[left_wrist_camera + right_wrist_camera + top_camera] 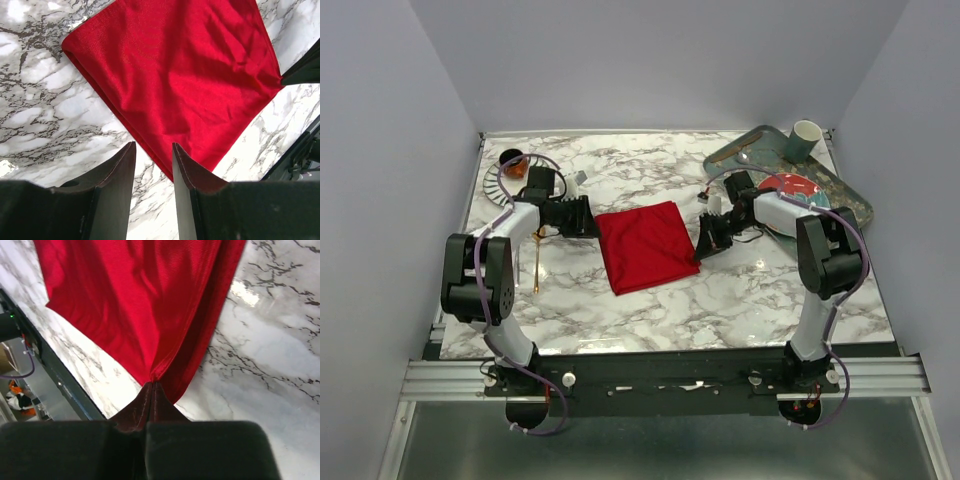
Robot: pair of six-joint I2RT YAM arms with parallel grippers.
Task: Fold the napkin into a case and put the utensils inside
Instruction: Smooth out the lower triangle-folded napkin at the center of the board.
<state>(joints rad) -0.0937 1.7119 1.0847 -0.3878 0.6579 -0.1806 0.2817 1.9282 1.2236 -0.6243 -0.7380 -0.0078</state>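
Right gripper [152, 390] clamps the napkin [645, 245] at its 3 o'clock edge; left gripper [153, 150], jaws apart and empty, sits off the 10 o'clock corner, cloth dead ahead.

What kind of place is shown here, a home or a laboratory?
Probably a lab test cell: plain walls enclose the table, two arms are bolted to a rail, and a napkin lies staged.

White marble tabletop [740, 290] and its load
A red napkin [645, 245] lies flat at the centre, a slim gold spoon [536, 265] toward the left edge, a round white dish [498, 183] in the far left corner, a green tray [850, 195] in the far right corner.
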